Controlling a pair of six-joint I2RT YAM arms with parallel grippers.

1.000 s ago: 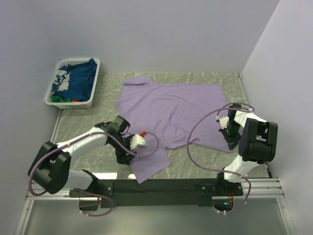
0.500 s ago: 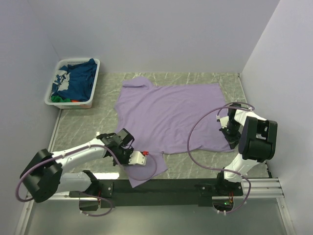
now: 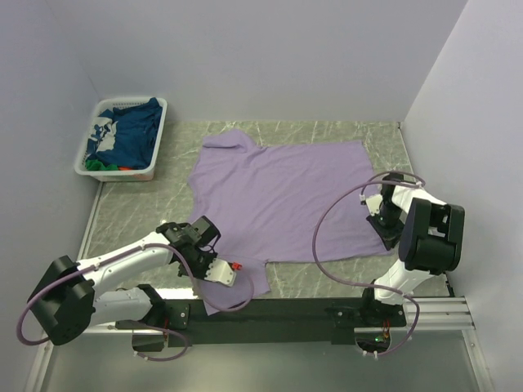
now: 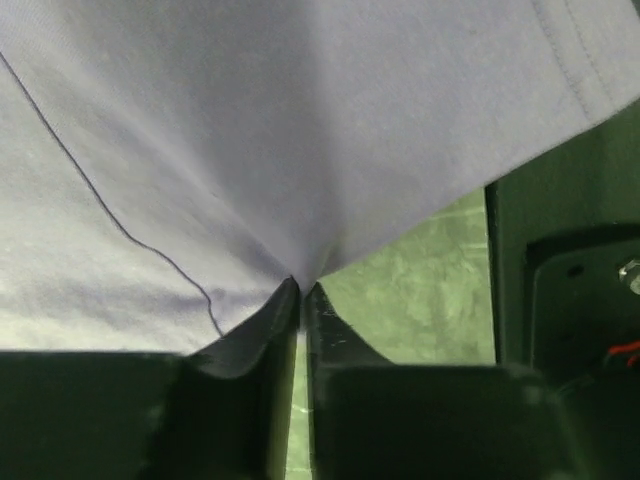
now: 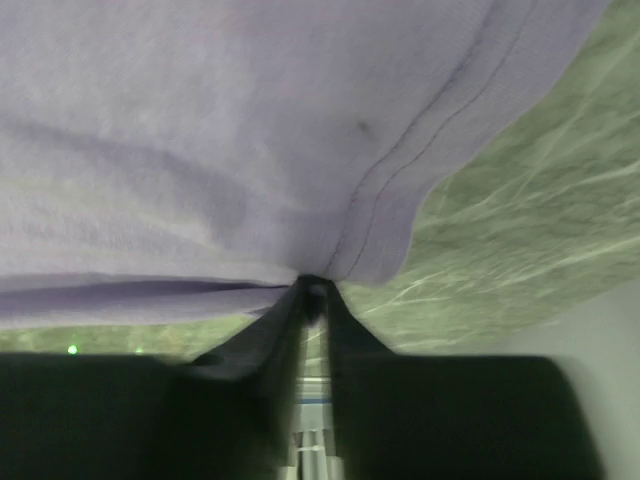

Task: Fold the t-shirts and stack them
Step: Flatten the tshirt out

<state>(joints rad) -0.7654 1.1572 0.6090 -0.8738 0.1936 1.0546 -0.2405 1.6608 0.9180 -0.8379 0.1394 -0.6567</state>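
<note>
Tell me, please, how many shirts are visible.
2 clearly: the purple shirt spread on the table, the navy shirt in the basket; green and red cloth beneath may be more.

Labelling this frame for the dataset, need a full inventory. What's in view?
lavender t-shirt: 1, lavender-purple, spread on mid table
basket: 1, white slatted, table's far-left corner
navy t-shirt: 1, navy with white print, on top in basket
green cloth: 1, green, basket's near end
red cloth: sliver, red, beside the green
table: 1, green marbled
rail: 1, black, near edge
cables: purple, looped along both arms
left gripper: shut on shirt's near-left edge
right gripper: shut on its near-right edge
</note>
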